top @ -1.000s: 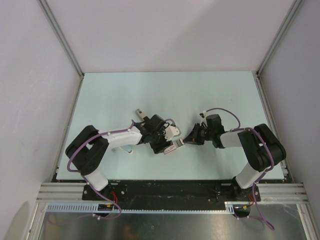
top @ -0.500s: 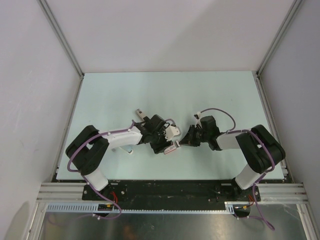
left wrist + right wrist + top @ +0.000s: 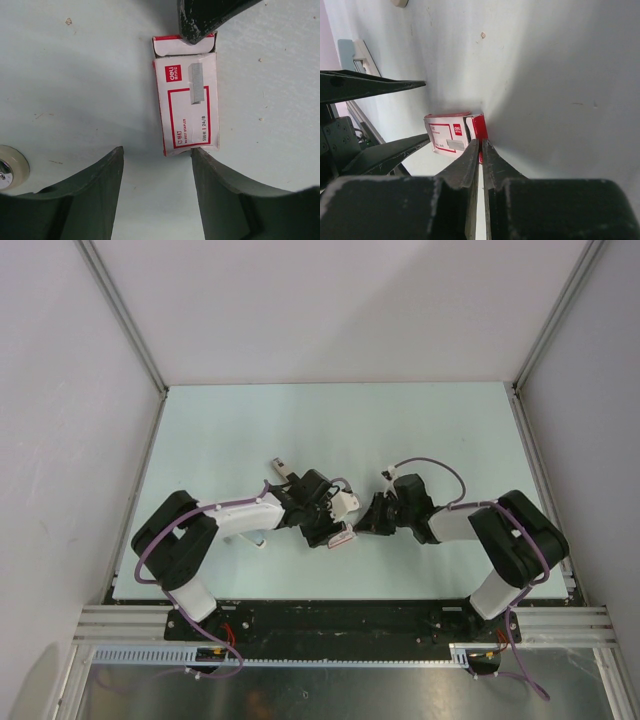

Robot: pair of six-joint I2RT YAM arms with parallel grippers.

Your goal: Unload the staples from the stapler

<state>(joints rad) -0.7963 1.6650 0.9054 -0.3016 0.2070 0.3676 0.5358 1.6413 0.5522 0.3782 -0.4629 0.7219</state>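
The red-and-white deli staple box (image 3: 185, 105) lies flat on the pale table (image 3: 75, 85), one end flap hanging open. The left gripper (image 3: 156, 150) stands open at the box's closed end; one finger (image 3: 215, 190) touches that end's corner and the other is off to the side of the box. At the box's flap end, the right gripper (image 3: 480, 142) has its fingers drawn to a thin slit, tips against the red flap. Whether they pinch it cannot be told.

The red-and-white box (image 3: 186, 115) carries a red "deli" logo, the characters 订书钉, and "500" and "24/8"; its smaller print is unreadable.
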